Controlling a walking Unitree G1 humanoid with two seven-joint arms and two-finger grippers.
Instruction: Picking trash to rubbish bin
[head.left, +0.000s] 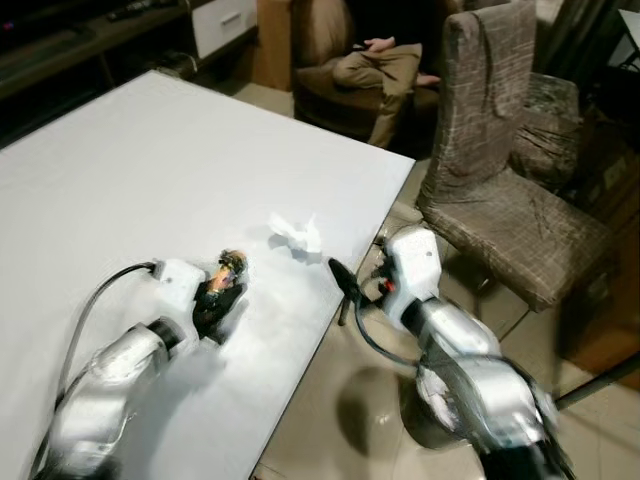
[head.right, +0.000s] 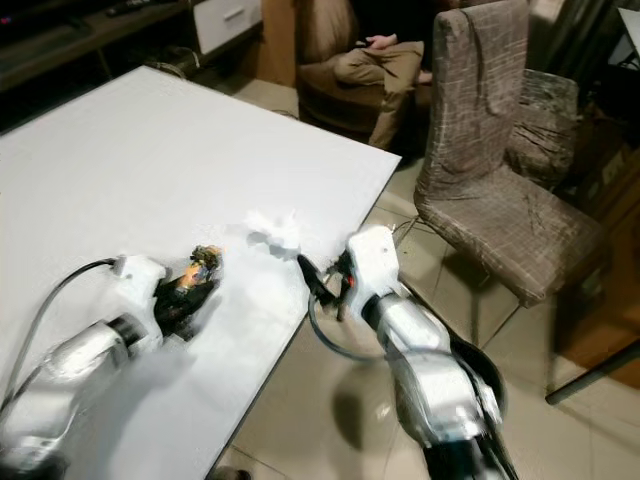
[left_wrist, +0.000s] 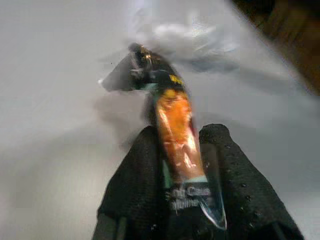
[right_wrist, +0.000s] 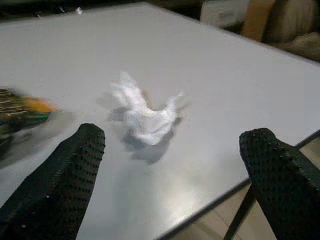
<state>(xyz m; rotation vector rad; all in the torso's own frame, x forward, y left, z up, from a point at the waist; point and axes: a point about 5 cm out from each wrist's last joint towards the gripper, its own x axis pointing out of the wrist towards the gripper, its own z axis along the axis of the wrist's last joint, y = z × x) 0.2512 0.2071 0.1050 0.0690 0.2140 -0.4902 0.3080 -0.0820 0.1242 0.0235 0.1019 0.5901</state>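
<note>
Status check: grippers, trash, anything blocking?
Left gripper shut on orange snack wrapper, over the white table. Right gripper open, just off the table edge, aimed at crumpled tissue. Nothing between fingers and tissue.

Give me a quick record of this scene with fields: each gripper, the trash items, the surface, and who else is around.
left gripper: shut on the orange snack wrapper, over the white table
right gripper: open, at the table's edge, aimed at the crumpled tissue
crumpled tissue: lying on the table near its edge, untouched
chair: beside the table, on the robot's right
person: seated past the table's far end
</note>
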